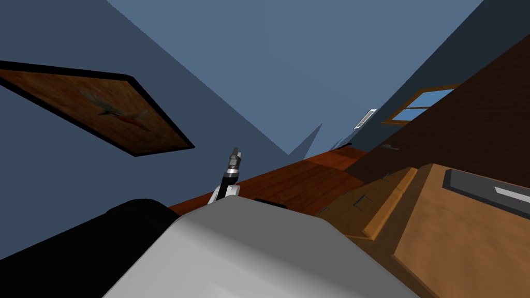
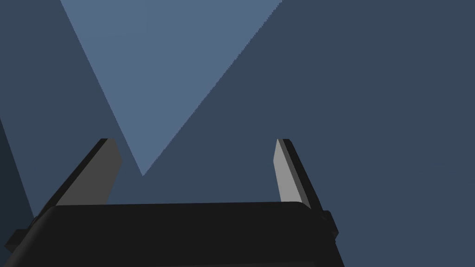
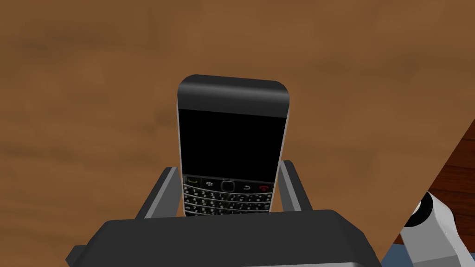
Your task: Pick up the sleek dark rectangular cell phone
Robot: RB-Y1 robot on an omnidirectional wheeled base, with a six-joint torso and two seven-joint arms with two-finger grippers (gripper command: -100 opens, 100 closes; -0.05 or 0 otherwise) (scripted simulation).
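Black-cased cell phone (image 3: 232,139) sits between the two fingers of the right gripper (image 3: 228,166). Clamped at the keypad end, with one grey finger pressed against each long side. Dark screen and rounded top end project beyond the fingertips, away from the gripper body. Screen side faces the wrist camera; rows of small pale-marked keys visible, characters not legible.

Behind the phone lies a plain brown wood surface (image 3: 93,92), matching in colour the wooden furniture top (image 1: 466,243) at the right of the head view. Cannot tell whether the phone touches that surface or hangs clear of it. Beyond the surface's edge, off to one side of the gripper, runs a strip of reddish-brown plank floor (image 3: 459,167).

Left gripper (image 2: 195,141) stands raised and pointing upward, left of centre in the head view. Fingers well apart.

Also recorded in the head view:
- a dark grey slab (image 1: 486,191) with a pale stripe, lying on the furniture top
- a dark-framed picture (image 1: 103,114) on the wall at left
- a wood-framed window (image 1: 419,106) far off at right
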